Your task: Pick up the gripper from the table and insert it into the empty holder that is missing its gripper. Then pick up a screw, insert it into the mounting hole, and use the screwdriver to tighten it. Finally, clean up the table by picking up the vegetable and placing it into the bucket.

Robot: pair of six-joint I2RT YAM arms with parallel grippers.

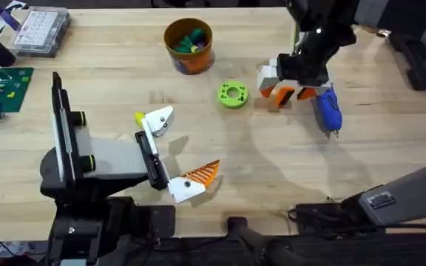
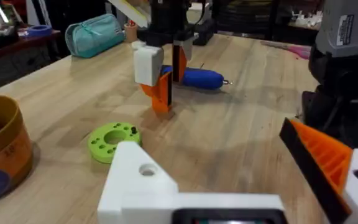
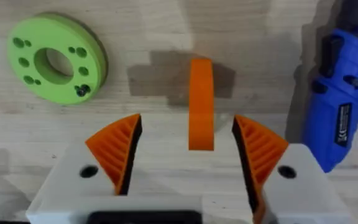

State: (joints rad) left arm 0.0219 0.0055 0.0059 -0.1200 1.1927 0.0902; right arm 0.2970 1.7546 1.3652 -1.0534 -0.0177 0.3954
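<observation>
So the right claw (image 1: 296, 91) is just above the worktop (image 1: 272, 162) at the far right, fingers spread wide with the loose orange gripper (image 3: 201, 102) lying between the pads, not pinched. Blue screwdriver (image 1: 328, 111) lies just to its right, green ring (image 1: 232, 94) just left. The bucket (image 1: 189, 46) sits at the far edge, some coloured bits inside. Left claw (image 1: 170, 151) is near the middle: one mount has its orange finger, the empty holder (image 1: 158, 120) doesn't. That claw is wide open. Plenty of bare wood between both arms.
</observation>
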